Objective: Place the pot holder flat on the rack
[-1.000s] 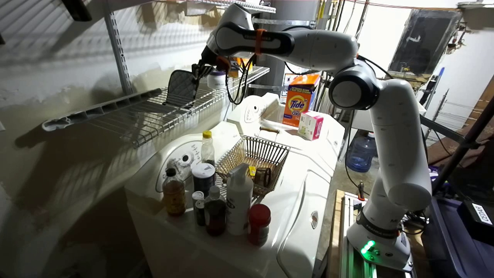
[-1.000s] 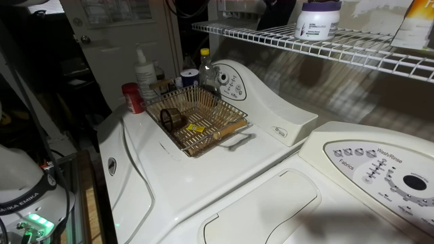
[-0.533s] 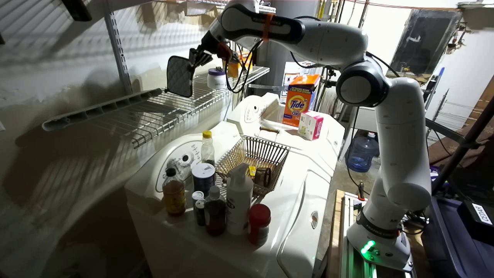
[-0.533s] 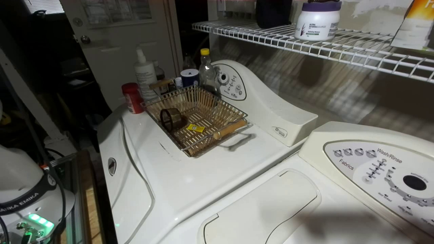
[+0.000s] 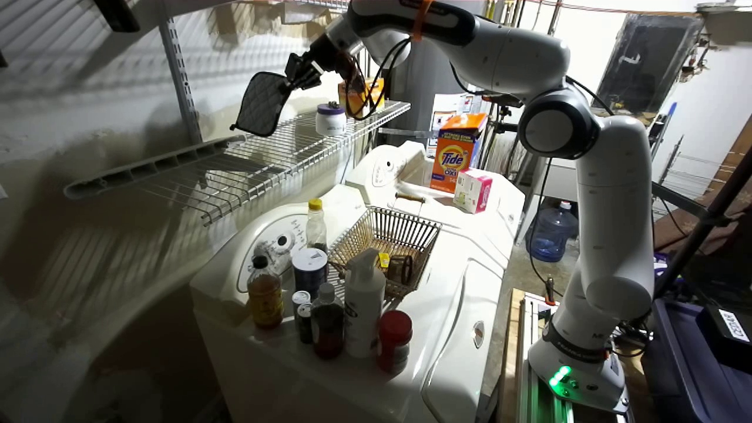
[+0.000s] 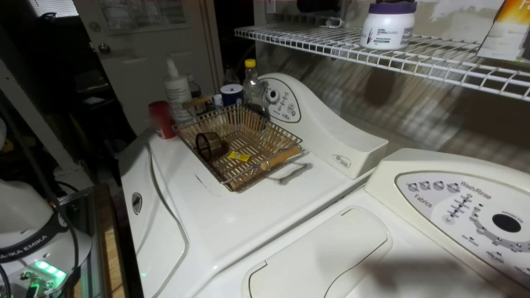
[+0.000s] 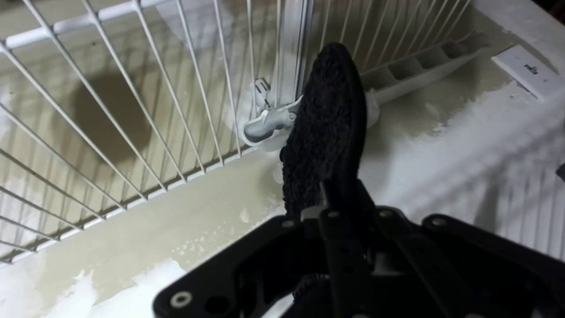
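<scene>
The pot holder (image 5: 263, 104) is a dark grey quilted pad with rounded corners. My gripper (image 5: 289, 86) is shut on its edge and holds it steeply tilted above the rack (image 5: 258, 191), apart from the rods. In an exterior view only the pot holder's dark lower edge (image 6: 319, 5) shows at the top, above the white wire rack (image 6: 381, 62); the gripper is out of that view. In the wrist view the gripper (image 7: 346, 196) pinches the dark, fuzzy pot holder (image 7: 324, 128), with the rack's rods (image 7: 176, 101) behind at left.
A white jar with a purple lid (image 5: 331, 120) and an orange box (image 5: 361, 97) stand on the rack. A grey plastic strip (image 5: 153, 167) lies along the wall side. Below are a wire basket (image 5: 385, 235) and several bottles, including a white one (image 5: 362, 305), on the white machine.
The pot holder has risen from near the rack, where it stood upright, and now tilts with its lower edge toward the wall. The gripper and arm have moved up with it.
</scene>
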Available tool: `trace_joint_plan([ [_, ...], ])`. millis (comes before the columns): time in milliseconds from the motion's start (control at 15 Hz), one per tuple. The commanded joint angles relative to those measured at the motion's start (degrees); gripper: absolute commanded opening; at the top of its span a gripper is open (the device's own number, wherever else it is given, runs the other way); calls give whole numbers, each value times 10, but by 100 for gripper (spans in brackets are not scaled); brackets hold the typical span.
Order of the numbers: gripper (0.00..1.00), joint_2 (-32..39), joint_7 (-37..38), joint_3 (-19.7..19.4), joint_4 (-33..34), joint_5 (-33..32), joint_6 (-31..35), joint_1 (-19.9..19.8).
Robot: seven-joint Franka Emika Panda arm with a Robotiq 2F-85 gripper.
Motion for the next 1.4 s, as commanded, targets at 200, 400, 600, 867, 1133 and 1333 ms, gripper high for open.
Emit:
trace_joint_plan([
  [200, 2, -5, -9, 7, -15, 46, -80, -27],
  [400, 2, 1, -12, 11, -19, 56, -85, -32],
  [600, 2, 9, -10, 7, -19, 43, -75, -27],
  [867, 2, 19, -8, 0, -18, 27, -57, -22],
  [1133, 2, 25, -1, -13, -20, -3, -18, -14],
  [1333, 2, 28, 3, -22, -23, -38, 8, -7],
])
